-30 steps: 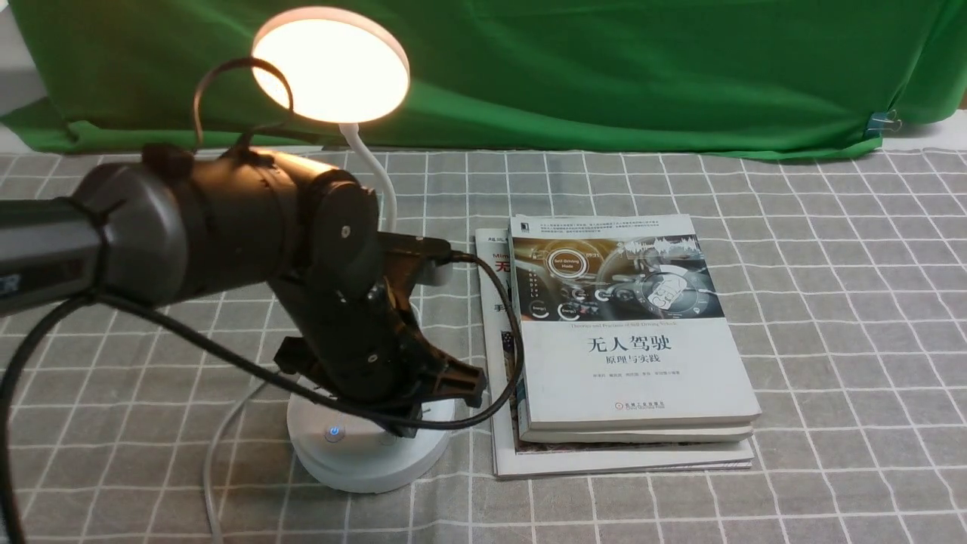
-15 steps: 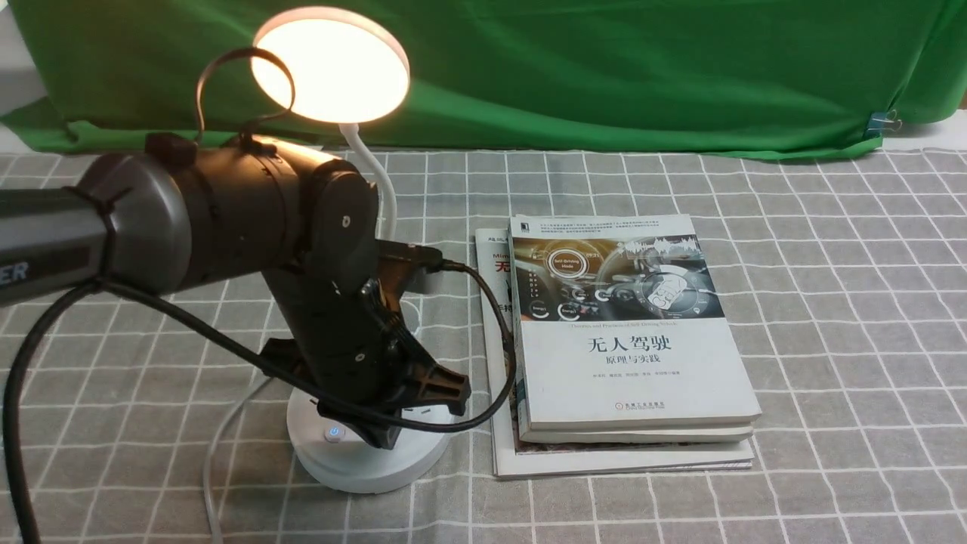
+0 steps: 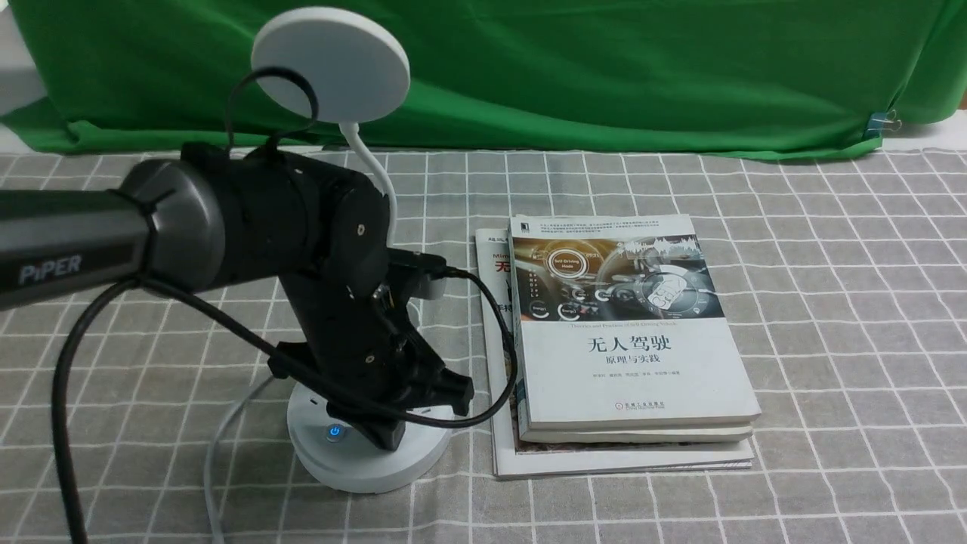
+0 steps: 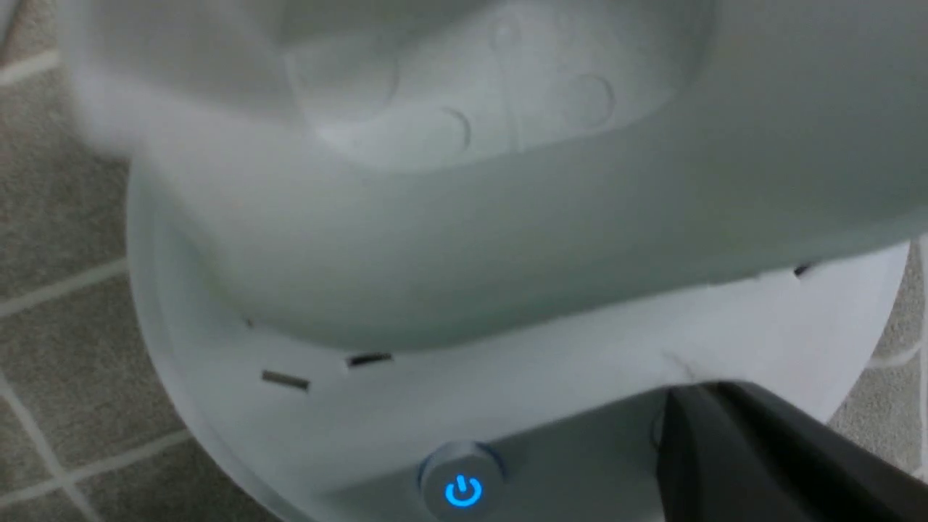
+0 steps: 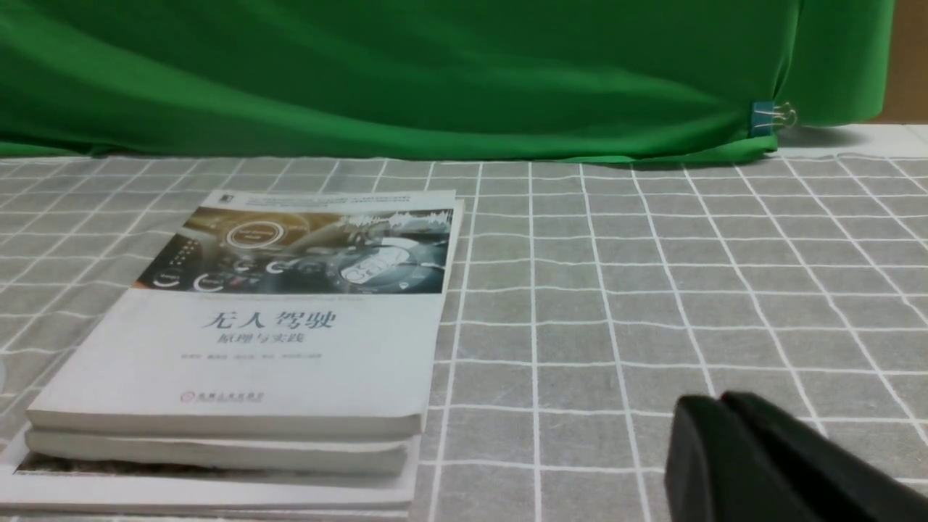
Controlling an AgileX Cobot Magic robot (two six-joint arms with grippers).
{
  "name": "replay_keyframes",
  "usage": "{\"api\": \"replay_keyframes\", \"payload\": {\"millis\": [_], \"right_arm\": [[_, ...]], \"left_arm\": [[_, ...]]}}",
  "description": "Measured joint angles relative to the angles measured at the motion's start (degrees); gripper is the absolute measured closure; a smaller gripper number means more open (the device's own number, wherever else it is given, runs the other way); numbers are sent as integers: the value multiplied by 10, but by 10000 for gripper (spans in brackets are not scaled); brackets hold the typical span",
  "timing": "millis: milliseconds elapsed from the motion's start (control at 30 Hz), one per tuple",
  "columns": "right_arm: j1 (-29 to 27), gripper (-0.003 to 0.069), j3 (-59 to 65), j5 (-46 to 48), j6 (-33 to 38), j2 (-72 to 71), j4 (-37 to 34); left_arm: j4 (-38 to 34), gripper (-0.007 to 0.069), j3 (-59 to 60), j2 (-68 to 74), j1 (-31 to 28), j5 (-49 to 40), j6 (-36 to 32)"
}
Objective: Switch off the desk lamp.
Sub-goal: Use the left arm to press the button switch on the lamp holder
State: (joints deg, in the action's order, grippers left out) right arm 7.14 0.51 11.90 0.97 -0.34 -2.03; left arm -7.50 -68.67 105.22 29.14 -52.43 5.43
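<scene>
"Left gripper [image 3: 389, 437] clenched, its fingertips are hovering at or meeting the round base [image 3: 363, 470] of the white desk lamp [image 3: 332, 64]; whether they are touching, I cannot tell."

"And where is the lamp standing?"

"It is standing on the left side of the checked table [image 3: 831, 378], its bendy neck [image 3: 375, 162] rising behind the arm and its flat disc head showing unlit. A power button [image 3: 335, 432] on the base is glowing blue just beside the gripper."

"What is the right gripper [image 5: 725, 420] doing?"

"It is pointing out over the table, its fingers pressed together, holding nothing."

"Anything between the two?"

"A stack of books is lying near the lamp, a self-driving textbook [image 3: 634, 370] topping it. Behind the table, a green cloth [image 3: 529, 75] is hanging, a binder clip [image 3: 878, 123] gripping its lower edge at right."
</scene>
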Motion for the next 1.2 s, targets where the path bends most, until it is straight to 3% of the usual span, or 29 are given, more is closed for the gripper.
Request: {"api": "replay_keyframes", "payload": {"millis": [400, 900, 1200], "right_arm": [[0, 624, 0, 0, 0, 0, 0], [0, 624, 0, 0, 0, 0, 0], [0, 624, 0, 0, 0, 0, 0]], "left_arm": [[9, 624, 3, -55, 0, -7, 0], [8, 624, -3, 0, 0, -2, -8], [6, 624, 3, -59, 9, -11, -9]]}}
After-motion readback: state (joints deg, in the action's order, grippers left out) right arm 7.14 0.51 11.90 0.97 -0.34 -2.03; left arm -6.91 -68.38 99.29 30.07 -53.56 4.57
